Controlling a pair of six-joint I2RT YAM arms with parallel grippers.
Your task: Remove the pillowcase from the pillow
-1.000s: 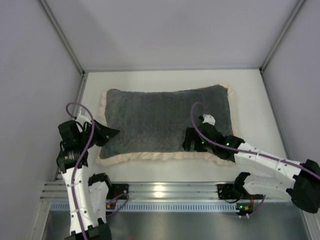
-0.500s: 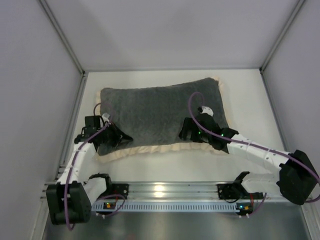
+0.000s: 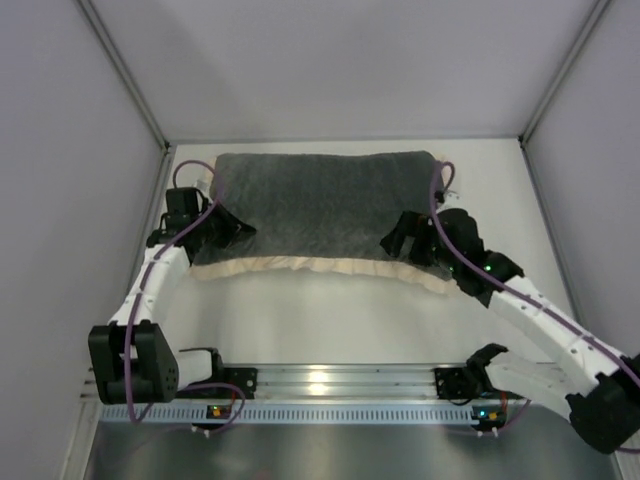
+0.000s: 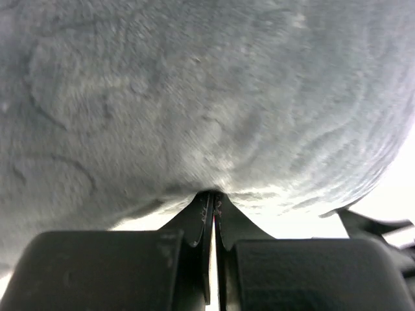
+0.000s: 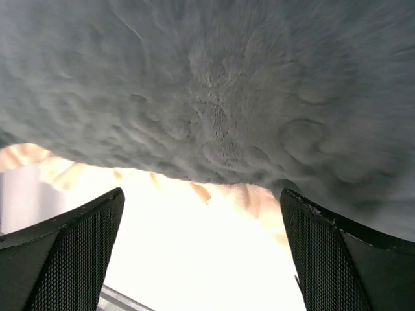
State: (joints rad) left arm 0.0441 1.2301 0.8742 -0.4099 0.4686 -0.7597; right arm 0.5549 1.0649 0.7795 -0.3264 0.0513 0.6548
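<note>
The pillowcase [image 3: 320, 205] lies dark grey plush side up at the back of the white table, with its cream frill [image 3: 300, 265] along the near edge. The pillow is hidden inside it. My left gripper [image 3: 238, 230] is shut, and its tips [image 4: 213, 194] press against the plush [image 4: 194, 91] at the left end, with nothing seen between the jaws. My right gripper [image 3: 396, 241] stands open at the near right part. In the right wrist view its fingers [image 5: 65, 253] spread wide below the plush [image 5: 214, 84] and frill [image 5: 217, 192], holding nothing.
Grey enclosure walls stand on the left, right and back, and the pillowcase's far edge is close to the back wall [image 3: 340, 70]. Bare white table [image 3: 330, 320] stretches from the frill to the metal rail [image 3: 320, 380] at the near edge. Purple cables loop over both arms.
The pillowcase with its filling has slid toward the back wall. Both arms have stretched farther out with it; the left gripper stays shut and the right stays open.
</note>
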